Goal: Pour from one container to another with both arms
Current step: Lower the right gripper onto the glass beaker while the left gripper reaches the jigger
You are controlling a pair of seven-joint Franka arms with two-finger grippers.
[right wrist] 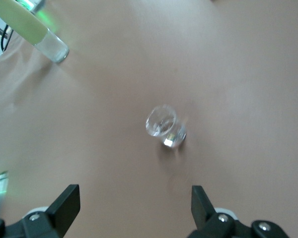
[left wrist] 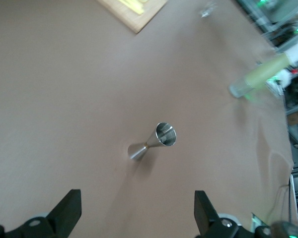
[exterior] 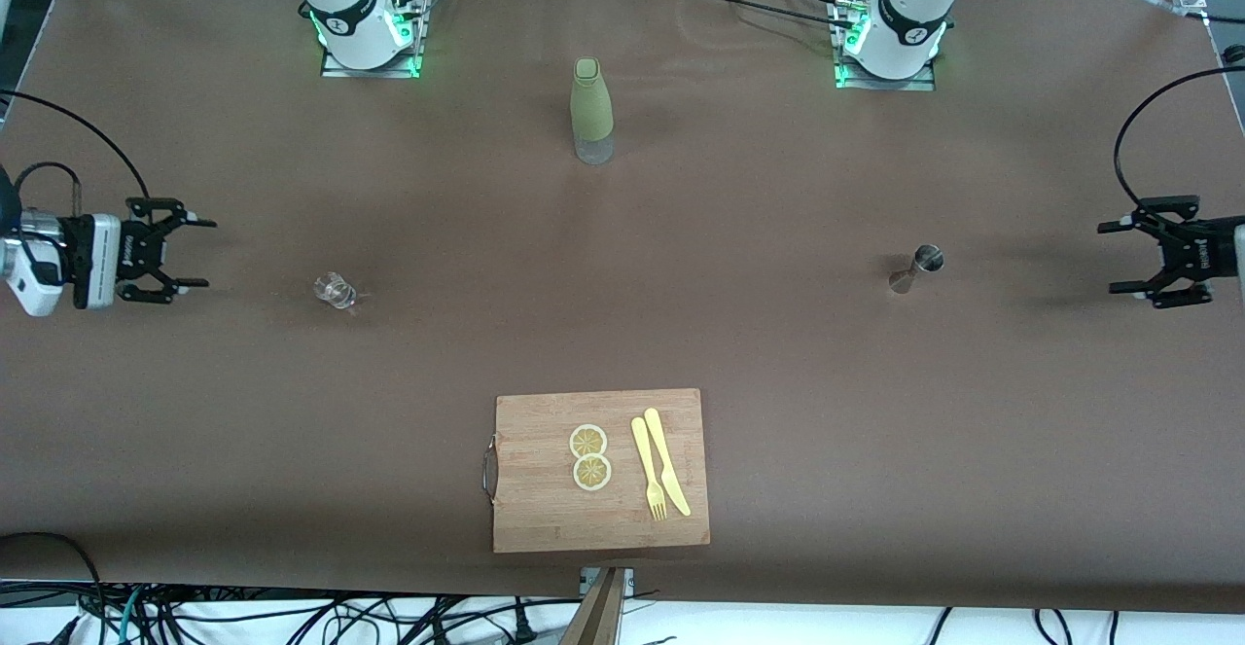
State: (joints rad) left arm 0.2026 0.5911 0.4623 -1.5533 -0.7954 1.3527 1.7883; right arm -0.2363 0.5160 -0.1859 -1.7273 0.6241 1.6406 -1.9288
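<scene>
A small steel jigger [exterior: 916,268] [left wrist: 153,142] stands on the brown table toward the left arm's end. A clear glass [exterior: 335,291] [right wrist: 165,125] stands toward the right arm's end. My left gripper [exterior: 1109,257] [left wrist: 137,210] hovers open at the table's end, facing the jigger and well apart from it. My right gripper [exterior: 206,254] [right wrist: 135,208] is open too, facing the glass from its own end with a clear gap. Nothing sits between either pair of fingers.
A green-sleeved bottle [exterior: 591,110] [left wrist: 260,75] [right wrist: 27,27] stands mid-table near the arm bases. A wooden cutting board [exterior: 600,470] lies near the front edge, carrying two lemon slices [exterior: 589,456] and a yellow fork and knife [exterior: 659,474]. Cables hang off the table's front edge.
</scene>
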